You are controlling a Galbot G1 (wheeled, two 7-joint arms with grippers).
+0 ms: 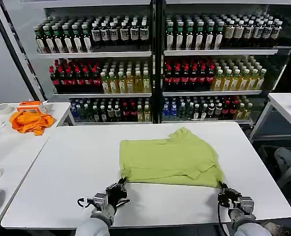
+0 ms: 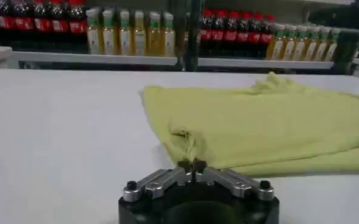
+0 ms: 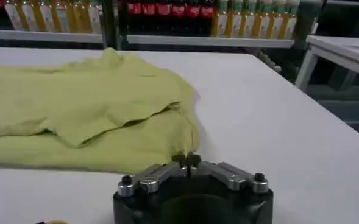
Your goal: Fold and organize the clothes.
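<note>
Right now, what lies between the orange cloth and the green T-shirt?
In the head view, only bare white tabletop and the gap between tables separate the orange cloth from the T-shirt.

One lime-green T-shirt [image 1: 171, 158] lies just ahead of two grippers, left gripper [image 1: 120, 186] and right gripper [image 1: 223, 189]. One orange cloth [image 1: 31, 121] sits far beyond the left gripper. Three white tables [image 1: 76, 162] stand here.

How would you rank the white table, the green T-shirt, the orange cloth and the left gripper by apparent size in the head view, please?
1. White table.
2. Green T-shirt, pinched at both near corners.
3. Orange cloth on the side table.
4. Left gripper, though it looks close to the cloth's size and sits nearer the camera, so unsure.
</note>
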